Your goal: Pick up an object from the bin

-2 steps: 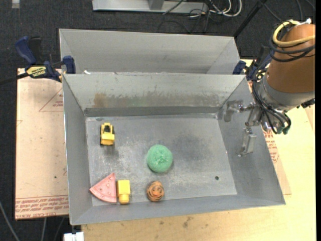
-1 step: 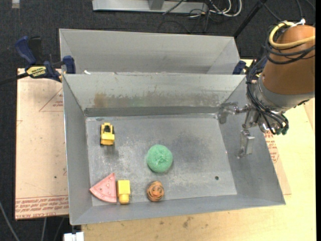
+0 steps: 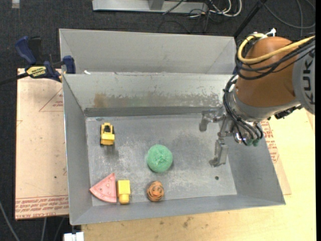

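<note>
Basically, along the near wall (image 3: 165, 212) the pink wedge (image 3: 104, 190), yellow block (image 3: 123, 191) and orange round figure (image 3: 155, 191) sat front-left of the green ball (image 3: 159, 158). Right of the ball, the gripper (image 3: 209, 143) hung empty, fingers apart, over bare floor. The yellow truck (image 3: 107, 134) sat back-left with open room around it.

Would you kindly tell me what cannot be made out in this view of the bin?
The bin's back-right corner, camera view: hidden beneath the arm's orange cover.
Yellow toy at back left: too small to tell its finer details.
Round orange thing at the front: its markings too small.
</note>
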`<state>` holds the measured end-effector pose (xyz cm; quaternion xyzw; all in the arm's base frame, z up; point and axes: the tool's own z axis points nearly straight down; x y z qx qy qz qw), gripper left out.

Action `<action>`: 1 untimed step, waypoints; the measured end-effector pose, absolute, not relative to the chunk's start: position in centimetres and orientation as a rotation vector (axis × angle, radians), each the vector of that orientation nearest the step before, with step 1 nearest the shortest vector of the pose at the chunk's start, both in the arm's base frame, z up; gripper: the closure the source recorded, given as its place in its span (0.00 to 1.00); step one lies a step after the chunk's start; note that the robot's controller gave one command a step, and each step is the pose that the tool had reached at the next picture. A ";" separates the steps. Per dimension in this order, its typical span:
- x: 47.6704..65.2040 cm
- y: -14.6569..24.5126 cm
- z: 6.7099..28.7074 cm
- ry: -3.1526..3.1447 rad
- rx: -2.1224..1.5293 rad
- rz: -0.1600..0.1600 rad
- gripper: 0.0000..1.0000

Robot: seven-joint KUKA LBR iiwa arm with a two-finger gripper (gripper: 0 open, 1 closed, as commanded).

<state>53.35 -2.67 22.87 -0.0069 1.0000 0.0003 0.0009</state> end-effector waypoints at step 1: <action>54.8 -0.7 20.3 3.132 -0.218 0.004 0.00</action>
